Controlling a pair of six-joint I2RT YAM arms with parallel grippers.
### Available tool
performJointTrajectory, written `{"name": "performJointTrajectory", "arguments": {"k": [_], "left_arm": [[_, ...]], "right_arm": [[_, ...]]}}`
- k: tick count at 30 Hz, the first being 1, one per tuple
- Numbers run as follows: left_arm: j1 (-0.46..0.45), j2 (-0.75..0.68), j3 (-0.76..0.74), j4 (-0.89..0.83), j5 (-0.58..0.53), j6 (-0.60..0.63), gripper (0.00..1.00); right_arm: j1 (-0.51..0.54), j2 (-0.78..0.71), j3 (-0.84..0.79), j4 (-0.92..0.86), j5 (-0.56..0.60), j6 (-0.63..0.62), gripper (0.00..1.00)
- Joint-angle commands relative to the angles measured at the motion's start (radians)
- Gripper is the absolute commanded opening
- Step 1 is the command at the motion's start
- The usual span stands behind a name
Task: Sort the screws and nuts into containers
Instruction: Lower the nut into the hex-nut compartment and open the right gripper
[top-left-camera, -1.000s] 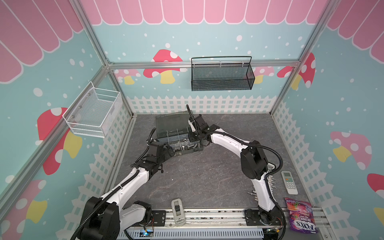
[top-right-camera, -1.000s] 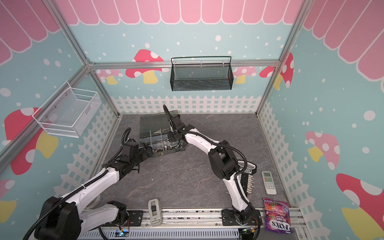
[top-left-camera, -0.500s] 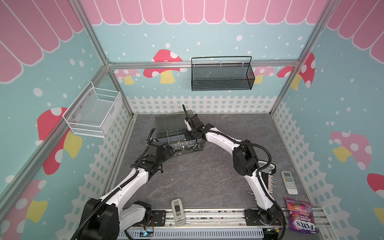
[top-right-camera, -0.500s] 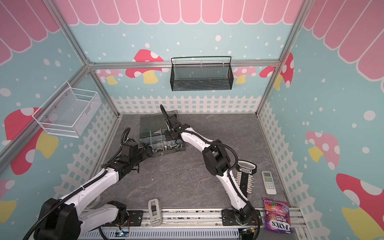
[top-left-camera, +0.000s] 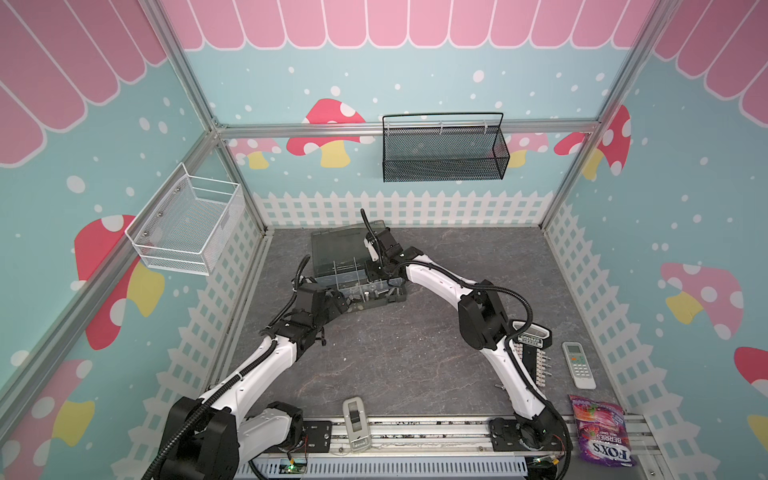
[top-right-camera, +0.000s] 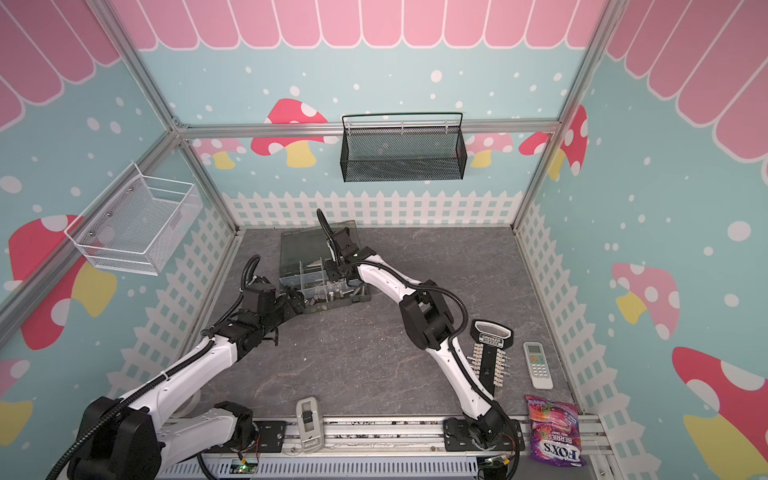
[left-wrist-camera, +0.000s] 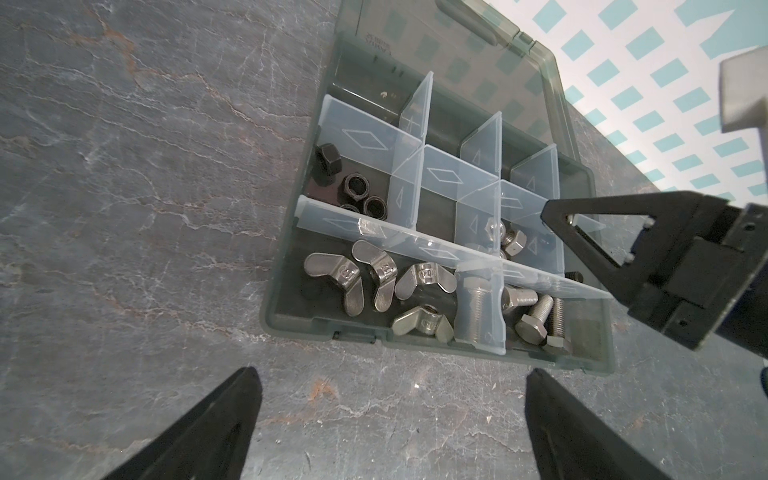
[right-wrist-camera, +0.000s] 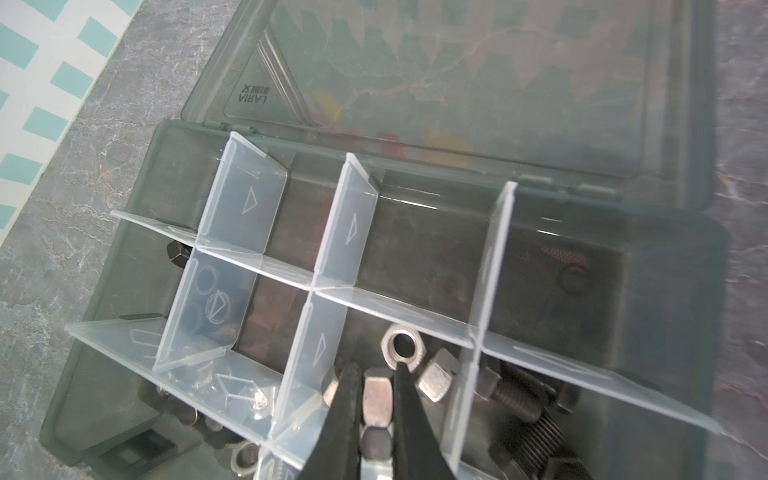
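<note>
Down inside the organizer box (right-wrist-camera: 124, 270), the right gripper (right-wrist-camera: 375, 368) is pinched tight on a silver hex nut (right-wrist-camera: 376, 399). It's gripped across its sides, low in the compartment with the other loose silver nuts (right-wrist-camera: 401, 343).

My worries from here:

- That's a skinny grip on a slick little part. If the nut twists, I'd guess it pops out and hops the clear divider (right-wrist-camera: 311, 374) just beside one finger, landing with the black bolts (right-wrist-camera: 515, 395) or in the empty slot next door.
- The dividers look like loose slot-ins. A finger dragging sideways on the way up could yank one and let compartments mix.
- Nothing is steadying the box. The left gripper (left-wrist-camera: 392, 374) is spread wide and empty over the table (left-wrist-camera: 124, 166), just in front of the box's near wall, so a snag could slide or tip the whole thing.

Otherwise it looks mostly sorted: wing nuts (left-wrist-camera: 374, 278), black nuts (left-wrist-camera: 361, 195) and silver bolts (left-wrist-camera: 536, 316) each sit in their own compartment.
</note>
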Motion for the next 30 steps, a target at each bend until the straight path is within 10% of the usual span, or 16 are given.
{"name": "performJointTrajectory", "arguments": {"k": [1,30], "left_arm": [[0.009,-0.022,-0.007,-0.004,-0.017,-0.017,1.00],[0.012,-0.050,-0.013,-0.019,-0.026,-0.012,1.00]], "right_arm": [[0.009,0.034,0.041,-0.011,-0.019,-0.009,0.12],[0.009,-0.044,0.006,-0.063,0.084,-0.015,0.30]]}}
